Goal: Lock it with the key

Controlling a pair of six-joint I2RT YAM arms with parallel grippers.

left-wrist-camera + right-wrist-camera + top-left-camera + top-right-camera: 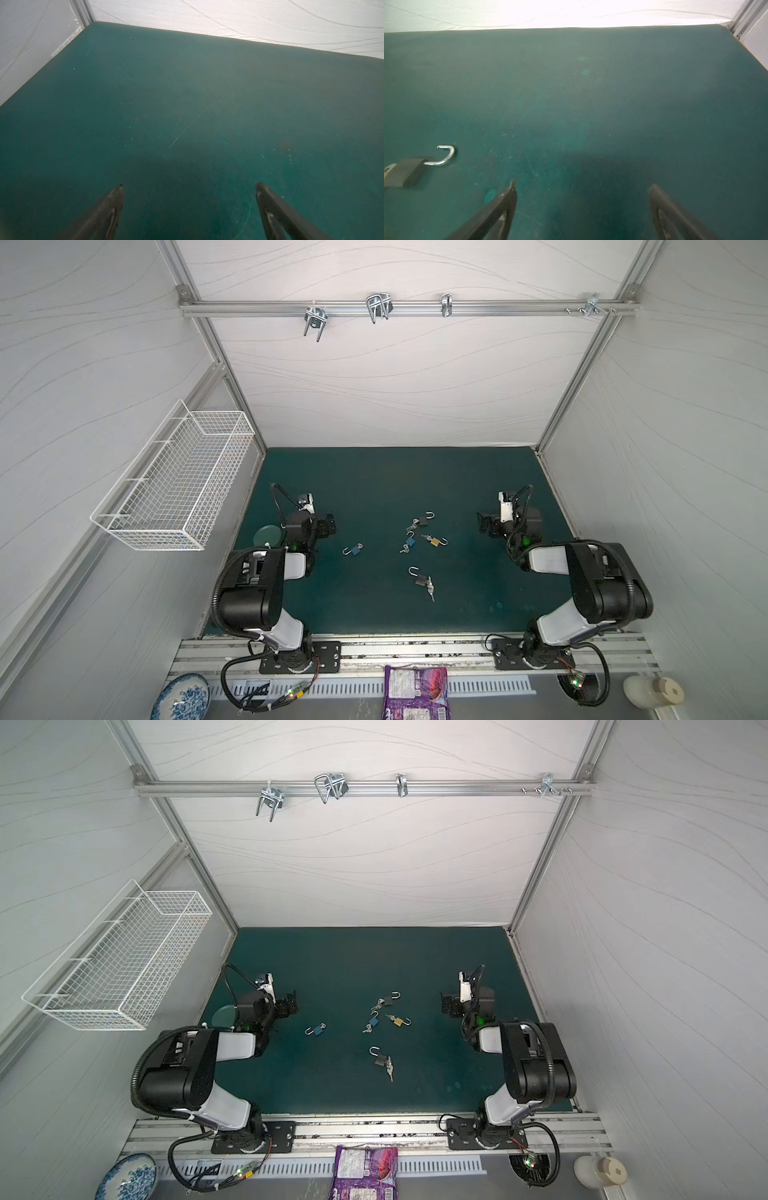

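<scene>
Five padlocks on a mat, between two grippers.
On the mat (374, 481), the far padlock (424, 521), middle padlock (410, 540) and right padlock (435, 541) cluster at the centre. The near padlock (420, 580) lies apart in front of them, and the left padlock (355, 550) lies toward the left gripper (330, 523). The right gripper (482, 524) is to the right of the cluster, and a basket (174, 485) hangs on the left wall.

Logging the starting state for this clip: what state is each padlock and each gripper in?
Far black padlock: shackle open.
Middle blue padlock: shackle looks open.
Brass padlock: shackle open.
Lone blue padlock: shackle open.
Near black padlock: shackle open.
Left gripper: jaws open, empty.
Right gripper: jaws open, empty.
</scene>
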